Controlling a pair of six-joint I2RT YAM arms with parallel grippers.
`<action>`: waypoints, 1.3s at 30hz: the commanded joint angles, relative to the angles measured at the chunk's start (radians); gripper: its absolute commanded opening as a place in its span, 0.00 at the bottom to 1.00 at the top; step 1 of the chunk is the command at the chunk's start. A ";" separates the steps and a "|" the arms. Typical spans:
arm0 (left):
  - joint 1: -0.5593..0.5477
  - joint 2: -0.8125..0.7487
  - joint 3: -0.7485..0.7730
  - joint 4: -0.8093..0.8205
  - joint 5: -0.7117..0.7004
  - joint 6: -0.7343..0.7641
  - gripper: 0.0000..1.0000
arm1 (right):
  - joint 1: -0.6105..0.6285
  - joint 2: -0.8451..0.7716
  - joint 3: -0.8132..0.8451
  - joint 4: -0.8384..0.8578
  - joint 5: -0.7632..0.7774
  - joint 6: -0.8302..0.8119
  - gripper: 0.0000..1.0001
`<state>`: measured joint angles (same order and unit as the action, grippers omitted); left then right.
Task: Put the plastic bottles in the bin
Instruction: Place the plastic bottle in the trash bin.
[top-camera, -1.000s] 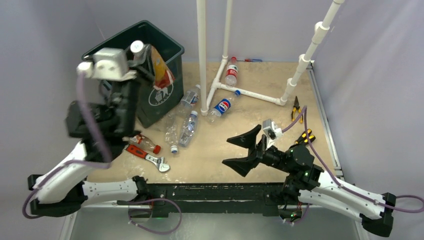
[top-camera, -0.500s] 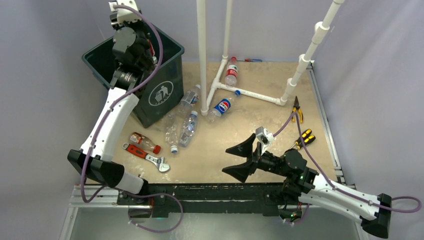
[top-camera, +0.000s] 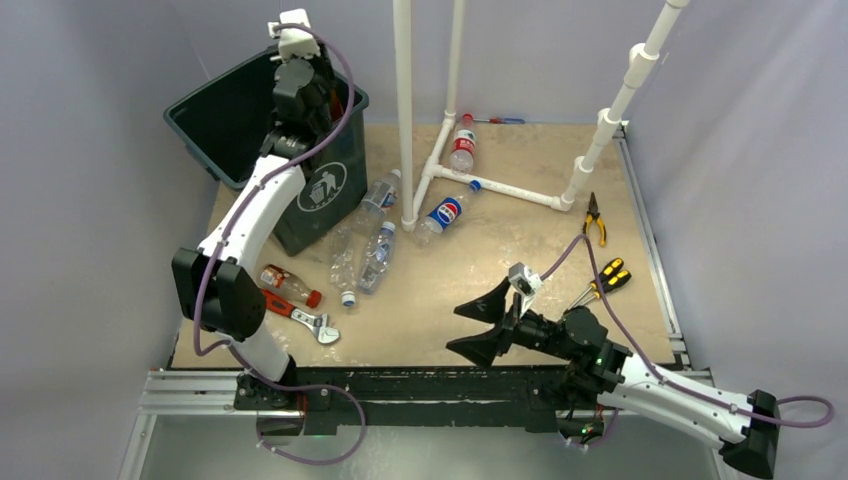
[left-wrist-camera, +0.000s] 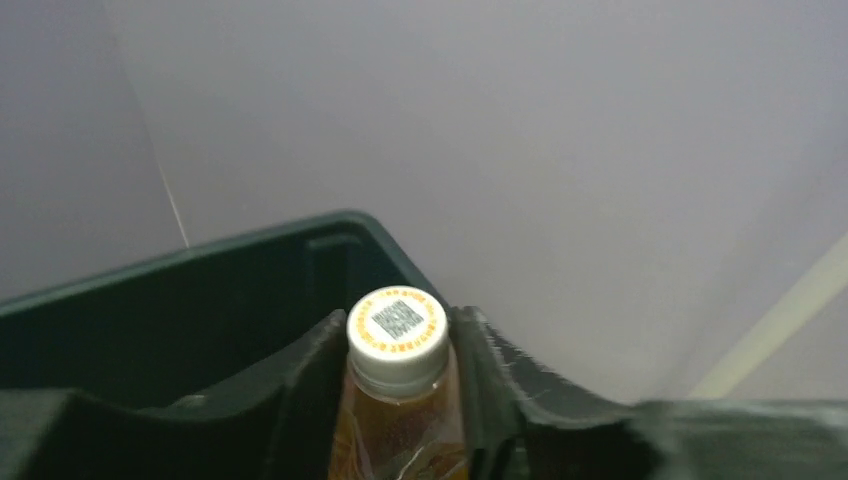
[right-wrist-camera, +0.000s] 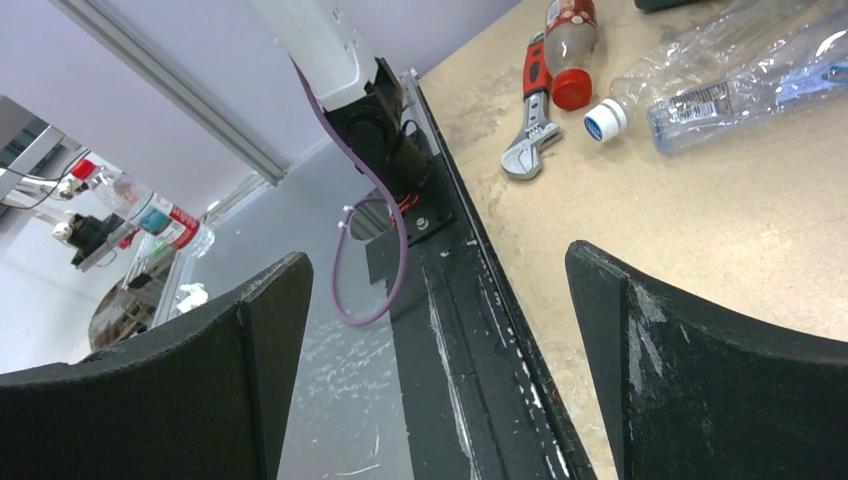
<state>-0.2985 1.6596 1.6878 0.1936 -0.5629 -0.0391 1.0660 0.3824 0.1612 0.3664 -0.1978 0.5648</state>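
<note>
My left gripper (top-camera: 318, 100) hangs over the right rear part of the dark green bin (top-camera: 215, 100), opening around an amber bottle (left-wrist-camera: 400, 420) just below its white cap; the bin's rim (left-wrist-camera: 250, 250) lies beneath. Several plastic bottles lie on the table: clear ones (top-camera: 378, 255) beside the bin, a blue-labelled one (top-camera: 445, 213), a red-labelled one (top-camera: 462, 145) and a red-capped one (top-camera: 285, 284). My right gripper (top-camera: 463, 318) (right-wrist-camera: 435, 270) stands open near the table's front edge with nothing between its fingers. It faces the red-capped bottle (right-wrist-camera: 568, 40) and the clear ones (right-wrist-camera: 720, 80).
A red-handled wrench (top-camera: 295, 313) (right-wrist-camera: 530, 120) lies by the red-capped bottle. White pipe frames (top-camera: 405, 110) stand at the back middle and right. Pliers (top-camera: 594, 218) and yellow-handled tools (top-camera: 605, 275) lie at the right. The black base rail (right-wrist-camera: 470, 300) runs under my right gripper.
My left arm swung from beside the bin down and right over its far side, carrying the amber bottle. My right gripper sank a little toward the front edge, staying open.
</note>
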 joint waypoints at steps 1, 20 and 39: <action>0.009 -0.023 -0.045 0.023 -0.024 -0.105 0.66 | -0.001 -0.041 0.009 -0.008 0.038 -0.013 0.99; 0.001 -0.699 -0.400 -0.556 0.293 -0.551 0.99 | -0.003 0.072 0.108 -0.082 0.551 0.080 0.99; -0.369 -0.907 -0.837 -0.528 0.262 -0.549 0.99 | -0.273 0.765 0.376 -0.016 0.723 0.311 0.99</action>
<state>-0.6651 0.8448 0.9573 -0.4316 -0.2943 -0.5598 0.8009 1.0893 0.4713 0.2745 0.5026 0.7799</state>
